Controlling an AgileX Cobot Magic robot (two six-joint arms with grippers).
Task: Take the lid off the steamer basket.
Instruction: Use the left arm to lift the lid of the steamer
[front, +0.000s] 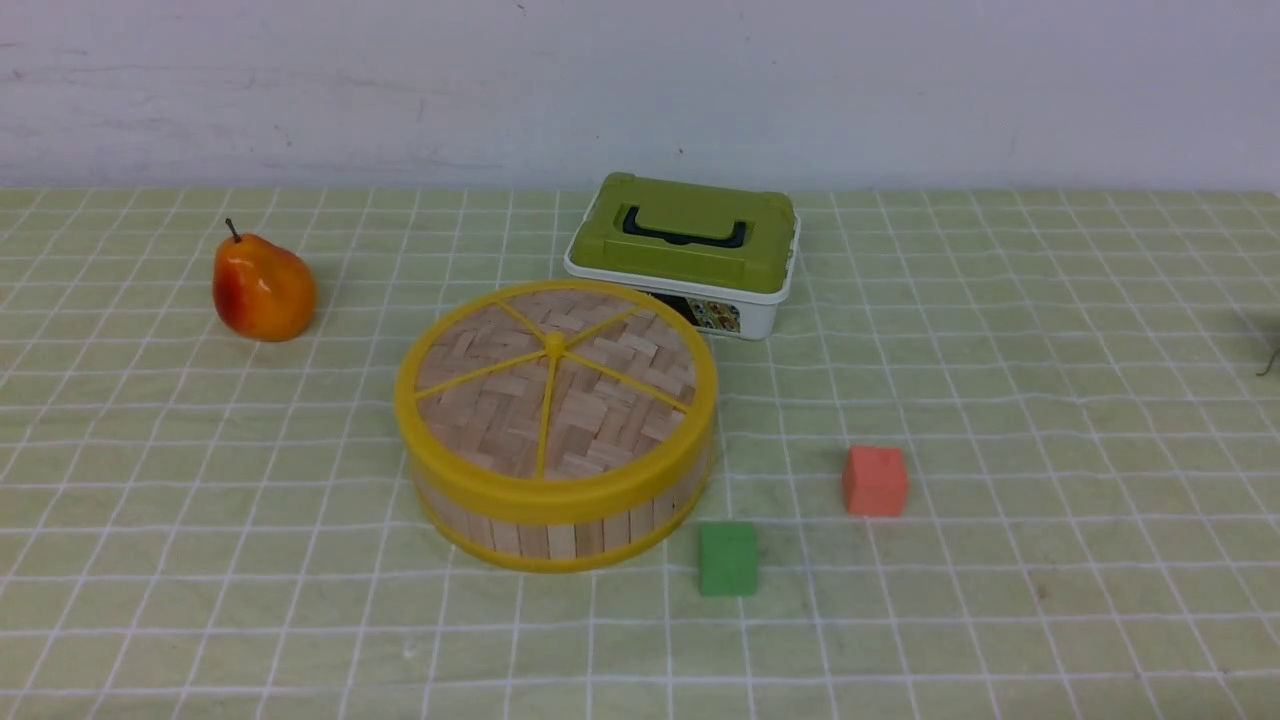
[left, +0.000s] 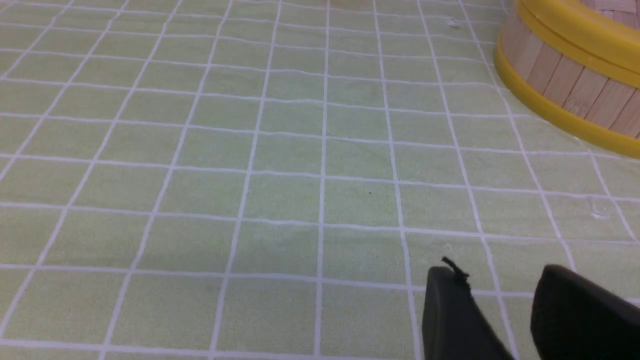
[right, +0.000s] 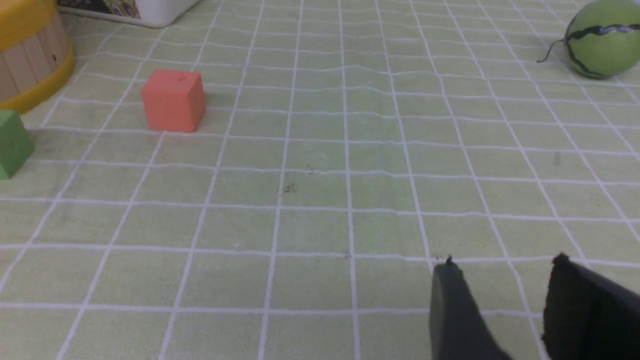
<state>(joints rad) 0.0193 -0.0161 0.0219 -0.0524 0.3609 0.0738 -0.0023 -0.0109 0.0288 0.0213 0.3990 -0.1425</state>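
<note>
No words, numbers or brand names can be read anywhere in these views. The only printed thing is a small sticker (front: 714, 315) on the front wall of the white box (front: 760, 318) with the green top. It shows a patch of mixed colours on a dark ground, and its print is too small and blurred to make out. The right wrist view catches one edge of it, just as unreadable.
</note>
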